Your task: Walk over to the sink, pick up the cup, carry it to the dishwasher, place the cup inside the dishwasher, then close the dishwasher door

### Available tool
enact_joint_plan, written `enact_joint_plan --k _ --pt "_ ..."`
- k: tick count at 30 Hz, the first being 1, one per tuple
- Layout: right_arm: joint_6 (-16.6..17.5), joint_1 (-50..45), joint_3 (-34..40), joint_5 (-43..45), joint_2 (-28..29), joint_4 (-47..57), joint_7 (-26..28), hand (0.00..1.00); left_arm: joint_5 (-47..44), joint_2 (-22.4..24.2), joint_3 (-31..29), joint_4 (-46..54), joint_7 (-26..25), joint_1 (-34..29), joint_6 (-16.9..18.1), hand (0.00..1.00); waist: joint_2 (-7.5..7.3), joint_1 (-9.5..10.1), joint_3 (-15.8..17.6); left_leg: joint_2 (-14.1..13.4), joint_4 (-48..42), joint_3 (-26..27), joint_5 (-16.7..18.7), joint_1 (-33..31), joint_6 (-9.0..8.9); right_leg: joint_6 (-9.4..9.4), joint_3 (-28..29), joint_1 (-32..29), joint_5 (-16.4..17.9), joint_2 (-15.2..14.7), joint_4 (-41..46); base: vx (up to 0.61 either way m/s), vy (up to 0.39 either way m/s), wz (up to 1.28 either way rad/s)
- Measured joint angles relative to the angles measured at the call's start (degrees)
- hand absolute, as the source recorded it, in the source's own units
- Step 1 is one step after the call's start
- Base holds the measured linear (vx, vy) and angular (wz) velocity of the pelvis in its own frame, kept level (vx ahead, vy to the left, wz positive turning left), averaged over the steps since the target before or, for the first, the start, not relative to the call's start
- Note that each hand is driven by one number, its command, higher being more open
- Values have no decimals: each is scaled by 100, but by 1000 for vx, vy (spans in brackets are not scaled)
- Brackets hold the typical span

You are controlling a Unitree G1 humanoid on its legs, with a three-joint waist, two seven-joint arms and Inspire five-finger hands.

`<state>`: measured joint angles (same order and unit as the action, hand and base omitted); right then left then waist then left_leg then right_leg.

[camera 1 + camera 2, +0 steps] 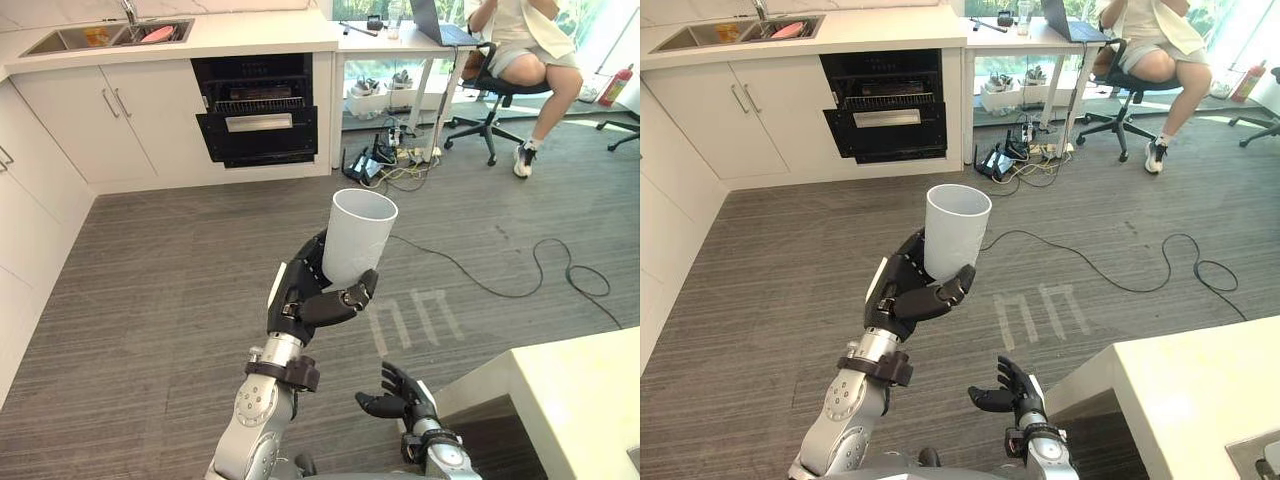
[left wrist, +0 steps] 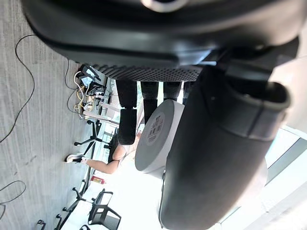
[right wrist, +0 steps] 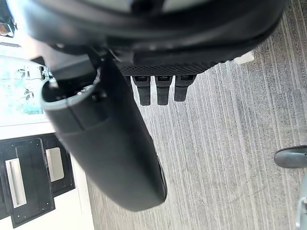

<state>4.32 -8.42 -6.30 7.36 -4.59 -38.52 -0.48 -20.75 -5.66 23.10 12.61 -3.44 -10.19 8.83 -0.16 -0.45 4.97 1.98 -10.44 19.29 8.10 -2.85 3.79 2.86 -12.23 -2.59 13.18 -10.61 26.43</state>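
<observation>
Although the sink (image 1: 60,42) sits far ahead and to the left of the left hand (image 1: 310,300), the cup is not there, so the pick-up looks done. Straight ahead of that hand and well apart from it, the dishwasher (image 1: 255,75) stands with its door (image 1: 258,135) dropped partly open and a rack (image 1: 258,103) showing. The left hand has fingers and thumb wrapped round the lower part of the white cup (image 1: 358,235), holding it upright, mouth up, in mid-air. Just below and to its right, the right hand (image 1: 395,395) hangs with fingers loosely spread, holding nothing. Far off to the right a person (image 1: 525,50) sits on a chair. By my reading the carry is under way. Placing the cup inside and closing the door are left.
</observation>
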Motion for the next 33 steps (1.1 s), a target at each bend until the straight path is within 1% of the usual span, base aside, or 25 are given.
enact_joint_plan --k 1,2,3,4,5,6,7,8,9,10,11,12,15,19,20,24,26,28,30,33 --pt "-6 -18 -3 -78 8 0 3 90 25 -61 0 -4 79 -12 -10 30 -29 -95 13 62 90 -146 -46 141 75 -89 129 -164 11 -41 496 51 72 37" --pt "-6 -38 -3 -85 11 1 5 90 46 -83 2 -15 109 -12 -16 30 -45 -144 0 84 119 -225 -52 176 82 -140 248 -221 115 -35 613 73 28 61" --pt "-5 -71 -3 -101 6 22 6 90 56 -95 -2 -24 142 -7 -18 30 -51 -214 -20 100 126 -379 -52 186 79 -141 528 -331 273 58 607 83 -6 63" --pt "-6 -80 -3 -109 -1 36 7 90 56 -95 -14 -24 144 7 -18 30 -44 -222 -16 101 130 -506 -53 179 74 -106 781 -493 345 163 525 87 -16 61" --pt "-6 -93 -3 -126 1 47 9 90 56 -96 -19 -28 143 6 -17 30 -43 -222 -15 101 132 -571 -53 176 68 -101 905 -573 345 222 442 124 -49 56" --pt "-6 -123 -14 -186 2 67 16 90 55 -96 -23 -67 142 6 -17 30 -42 -224 -15 100 127 -706 -40 183 39 -76 1143 -696 331 337 239 112 -60 62" --pt "-6 -136 -23 -224 0 70 30 90 55 -96 -58 -143 137 4 -16 30 -50 -229 -20 101 92 -810 -13 191 -11 -3 1373 -760 272 439 -46 121 -76 59" --pt "-6 -135 -28 -242 0 78 37 90 55 -99 -73 -179 128 1 -16 30 -61 -220 -22 104 45 -851 22 192 -58 36 1456 -763 204 476 -248 119 -94 52" --pt "-5 -136 -66 -250 1 109 42 90 55 -111 -119 -225 118 -31 -18 30 -111 -203 -43 134 -123 -926 96 184 -86 44 1542 -726 -339 480 -553 233 -180 38" --pt "-13 -141 -71 -255 -22 115 57 90 55 -63 -141 -281 117 -99 -23 30 -33 -184 -86 55 -277 -1021 196 187 -144 134 1478 -619 -450 538 -623 256 -188 33" --pt "-13 -148 -71 -256 -29 149 67 90 54 -42 -147 -276 119 -149 -20 30 15 -179 -121 -4 -291 -1048 221 183 -186 97 1430 -558 -474 586 -723 275 -190 22" --pt "-12 -154 -71 -256 -29 252 84 90 52 -1 -154 -275 122 -199 -19 30 74 -171 -157 -124 -275 -1085 251 188 -236 16 1358 -444 -533 693 -908 172 -118 6" --pt "12 -161 -61 -267 -43 486 135 90 48 27 -191 -277 142 -244 -20 30 57 -165 -162 -332 -90 -1080 247 317 -333 -122 1332 -230 -658 922 -1281 165 -144 -6" --pt "16 -244 6 -314 -147 515 125 90 49 61 -256 -277 178 -281 -20 30 60 -177 -167 -394 136 -1080 197 461 -407 -160 1331 -45 -752 1004 -1614 100 -57 -4" --pt "15 -131 127 -432 -77 80 48 90 50 17 -929 -672 145 -616 -21 30 74 -179 -260 -286 813 -1163 -554 404 -373 -126 1287 153 -1748 949 -2783 0 0 0" --pt "15 -132 128 -432 -77 80 49 90 50 18 -928 -672 144 -617 -21 30 73 -184 -260 -291 808 -1144 -553 410 -375 -128 1316 152 -1750 957 -2801 0 0 -3" --pt "15 -134 127 -431 -69 80 39 90 51 17 -932 -672 137 -615 -21 30 72 -183 -261 -305 787 -1080 -535 420 -380 -139 1375 190 -1825 969 -2926 2 -2 -14" --pt "15 -201 132 -430 -69 85 -49 90 54 22 -883 -675 121 -599 -21 30 71 -206 -263 -319 725 -1088 -501 421 -383 -150 1306 351 -1907 967 -3134 2 -9 4" --pt "13 -281 140 -429 -69 85 -154 90 62 26 -785 -680 95 -592 -21 30 73 -202 -262 -354 613 -1127 -449 418 -398 -154 1244 412 -1903 989 -3135 -10 -26 13" --pt "13 -337 157 -428 -52 172 -309 90 107 36 -620 -696 12 -527 -24 30 62 -196 -266 -435 351 -1206 -326 290 -468 -215 1140 459 -1838 1050 -3135 -34 -42 15"
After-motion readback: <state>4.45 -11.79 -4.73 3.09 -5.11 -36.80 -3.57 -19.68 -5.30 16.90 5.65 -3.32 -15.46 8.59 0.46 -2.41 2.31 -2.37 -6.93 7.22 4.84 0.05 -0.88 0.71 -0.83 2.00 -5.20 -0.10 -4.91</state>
